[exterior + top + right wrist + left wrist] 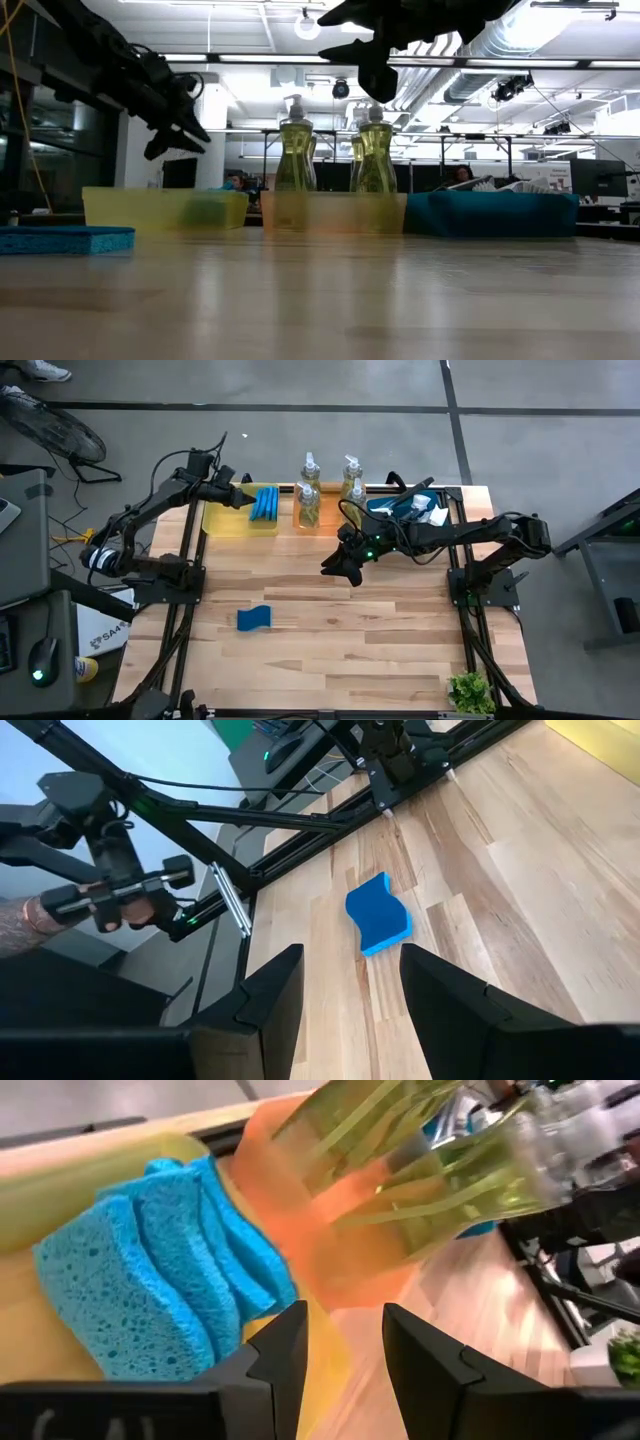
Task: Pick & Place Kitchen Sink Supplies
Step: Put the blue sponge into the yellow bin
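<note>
1 loose blue sponge (254,618) lying flat on table (380,650), well apart from trays. Hovering over yellow tray (222,520) beside stacked sponges (265,504) — left gripper (248,501), fingers spread, empty. Hanging above mid-table near soap bottles (309,500) — right gripper (340,568), fingers apart, holding nothing.

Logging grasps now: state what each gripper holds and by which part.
Nothing is held. The left gripper is open above the yellow tray; the right gripper is open above the table, facing the loose blue sponge.
</note>
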Available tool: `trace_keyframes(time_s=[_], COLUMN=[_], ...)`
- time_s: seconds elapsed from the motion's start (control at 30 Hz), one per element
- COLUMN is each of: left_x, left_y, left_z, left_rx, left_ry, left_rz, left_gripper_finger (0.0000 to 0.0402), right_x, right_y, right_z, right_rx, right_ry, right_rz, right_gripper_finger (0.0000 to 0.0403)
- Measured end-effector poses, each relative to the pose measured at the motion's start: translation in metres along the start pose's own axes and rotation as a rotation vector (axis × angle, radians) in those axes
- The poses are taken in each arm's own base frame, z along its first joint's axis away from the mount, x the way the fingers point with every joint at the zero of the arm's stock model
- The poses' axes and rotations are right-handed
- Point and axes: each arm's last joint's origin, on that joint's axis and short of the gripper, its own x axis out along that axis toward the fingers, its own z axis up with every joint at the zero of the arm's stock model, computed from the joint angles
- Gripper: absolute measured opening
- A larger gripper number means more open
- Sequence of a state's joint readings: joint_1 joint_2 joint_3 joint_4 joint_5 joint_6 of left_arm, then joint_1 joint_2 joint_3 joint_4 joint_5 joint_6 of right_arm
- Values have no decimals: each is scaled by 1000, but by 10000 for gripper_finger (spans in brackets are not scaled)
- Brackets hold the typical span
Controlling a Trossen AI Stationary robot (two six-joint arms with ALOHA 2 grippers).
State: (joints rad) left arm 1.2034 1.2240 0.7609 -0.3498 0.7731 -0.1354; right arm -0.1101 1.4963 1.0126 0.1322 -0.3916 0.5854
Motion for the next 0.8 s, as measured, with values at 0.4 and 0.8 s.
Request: trace_keyframes(time_s=[0.4,0.8], left_x=[-6,-9], left_y=[-60,-116], left_z=[-18,-62], left_rx=[135,165], left_ry=[69,259], left_rz=[-113,-64], left_gripper_finger=[128,128], right_x=[0,0], right_y=[0,0], right_z=[0,0], right_rx=[-25,-67], right_ry=[0,10], right_rz=[0,14], right_gripper_finger=[161,161])
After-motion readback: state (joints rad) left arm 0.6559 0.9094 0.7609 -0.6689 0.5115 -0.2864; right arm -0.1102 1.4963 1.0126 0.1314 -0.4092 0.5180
